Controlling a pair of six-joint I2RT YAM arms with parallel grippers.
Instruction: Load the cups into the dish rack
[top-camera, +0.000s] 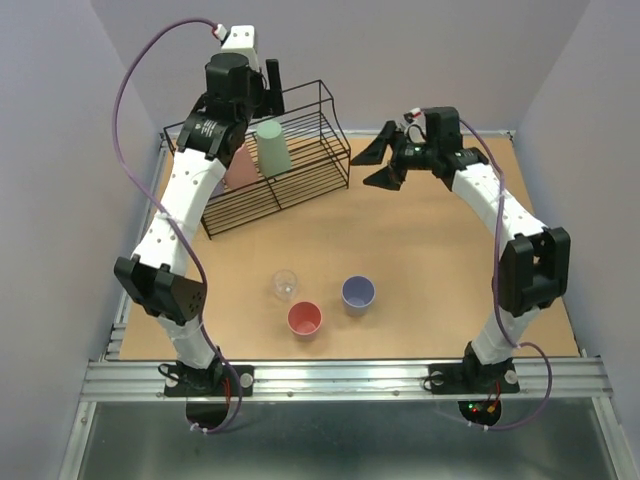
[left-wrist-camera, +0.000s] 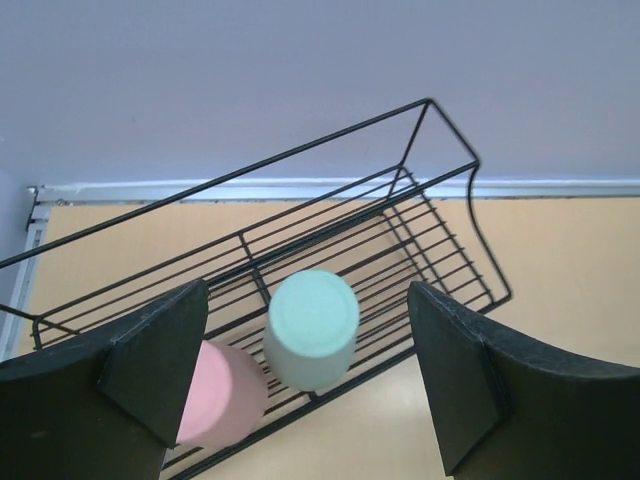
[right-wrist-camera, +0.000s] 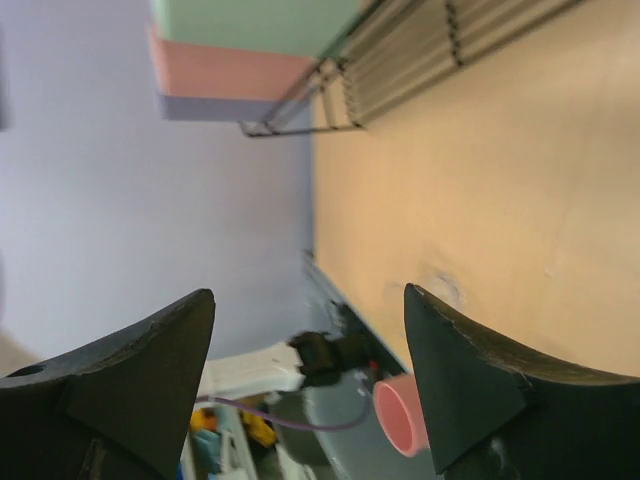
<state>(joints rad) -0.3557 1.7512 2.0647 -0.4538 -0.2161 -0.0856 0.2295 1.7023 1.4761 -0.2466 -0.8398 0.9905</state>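
The dish rack (top-camera: 305, 172) is thin black metal wire, the green cup (left-wrist-camera: 312, 330) matt plastic, the table (top-camera: 430, 270) smooth wood.

Inside the dish rack (top-camera: 300, 190), the left part is taken by the racked pink cup (top-camera: 240, 170) and the green cup (top-camera: 272, 148), close beside each other. The part to the right of the green cup is free and open from above. The left gripper (left-wrist-camera: 308, 295) hangs wide open over these two cups. The right gripper (top-camera: 359, 173), also open, is near the rack's right end, so the passage there is narrow. In front, the clear cup (top-camera: 285, 284), the table pink cup (top-camera: 305, 319) and the purple cup (top-camera: 358, 293) stand near together; the board between them and the rack is free
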